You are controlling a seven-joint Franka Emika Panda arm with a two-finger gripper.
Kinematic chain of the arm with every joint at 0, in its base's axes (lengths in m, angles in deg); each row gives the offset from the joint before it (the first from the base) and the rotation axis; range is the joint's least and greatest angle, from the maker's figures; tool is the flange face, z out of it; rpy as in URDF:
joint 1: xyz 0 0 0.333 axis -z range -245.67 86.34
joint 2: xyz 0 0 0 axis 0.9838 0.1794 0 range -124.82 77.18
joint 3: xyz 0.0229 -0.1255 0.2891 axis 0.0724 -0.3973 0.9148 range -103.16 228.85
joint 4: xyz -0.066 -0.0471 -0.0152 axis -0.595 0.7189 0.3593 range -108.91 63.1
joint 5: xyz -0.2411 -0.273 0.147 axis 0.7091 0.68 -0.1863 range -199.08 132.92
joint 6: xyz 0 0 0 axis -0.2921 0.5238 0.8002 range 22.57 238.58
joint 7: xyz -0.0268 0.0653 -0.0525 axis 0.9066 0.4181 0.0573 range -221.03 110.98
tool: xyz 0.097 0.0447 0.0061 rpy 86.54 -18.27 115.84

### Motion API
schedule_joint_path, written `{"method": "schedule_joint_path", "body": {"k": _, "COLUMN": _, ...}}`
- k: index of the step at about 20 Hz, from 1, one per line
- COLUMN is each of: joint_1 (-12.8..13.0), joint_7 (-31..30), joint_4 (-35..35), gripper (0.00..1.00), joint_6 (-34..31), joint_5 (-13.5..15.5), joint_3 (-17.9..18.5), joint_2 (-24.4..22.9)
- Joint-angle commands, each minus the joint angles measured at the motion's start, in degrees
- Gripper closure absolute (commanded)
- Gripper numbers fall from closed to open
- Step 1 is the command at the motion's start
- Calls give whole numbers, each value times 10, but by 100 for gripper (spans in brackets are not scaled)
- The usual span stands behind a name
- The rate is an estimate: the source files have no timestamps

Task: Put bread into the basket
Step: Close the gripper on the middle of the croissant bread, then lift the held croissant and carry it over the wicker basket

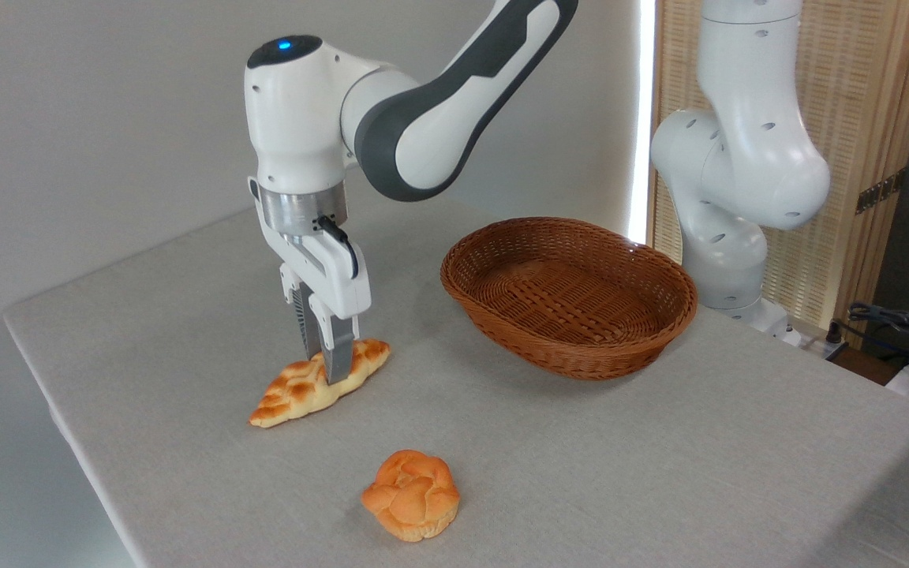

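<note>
Looks like a robotics lab setup: a white robot arm (423, 118) bolted at the edge of a table (660, 473) draped in plain grey cloth, bare pale wall behind, a slatted wooden screen (857, 118) at right, loose cables (896, 323) trailing off the far corner.

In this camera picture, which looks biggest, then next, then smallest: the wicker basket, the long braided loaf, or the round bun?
1. Basket, clearly the largest.
2. Braided loaf, longer than the bun.
3. Round bun, smallest, though it sits nearest the camera, which flatters it.
</note>
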Motion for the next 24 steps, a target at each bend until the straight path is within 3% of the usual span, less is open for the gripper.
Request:
{"method": "schedule_joint_path", "body": {"k": 1, "joint_1": 4, "joint_7": -39, "joint_4": -3, "gripper": 53, "joint_6": 2, "joint_5": -4, "joint_3": -1, "joint_2": -40}}
{"method": "schedule_joint_path", "body": {"k": 4, "joint_1": 4, "joint_7": -80, "joint_4": -3, "gripper": 51, "joint_6": -11, "joint_5": -4, "joint_3": -16, "joint_2": -71}}
{"method": "schedule_joint_path", "body": {"k": 9, "joint_1": 4, "joint_7": -87, "joint_4": -3, "gripper": 48, "joint_6": -116, "joint_5": -3, "joint_3": -17, "joint_2": -165}}
{"method": "schedule_joint_path", "body": {"k": 13, "joint_1": 4, "joint_7": -80, "joint_4": -3, "gripper": 47, "joint_6": -205, "joint_5": 0, "joint_3": -15, "joint_2": -213}}
{"method": "schedule_joint_path", "body": {"k": 17, "joint_1": 6, "joint_7": -80, "joint_4": -3, "gripper": 40, "joint_6": -305, "joint_5": 1, "joint_3": -14, "joint_2": -240}}
{"method": "schedule_joint_path", "body": {"k": 20, "joint_1": 6, "joint_7": -80, "joint_4": -4, "gripper": 40, "joint_6": -384, "joint_5": 4, "joint_3": -9, "joint_2": -244}}
{"method": "schedule_joint_path", "body": {"k": 23, "joint_1": 6, "joint_7": -81, "joint_4": -10, "gripper": 40, "joint_6": -430, "joint_5": 7, "joint_3": -9, "joint_2": -251}}
{"method": "schedule_joint_path", "body": {"k": 24, "joint_1": 6, "joint_7": -82, "joint_4": -10, "gripper": 36, "joint_6": -448, "joint_5": 14, "joint_3": -9, "joint_2": -250}}
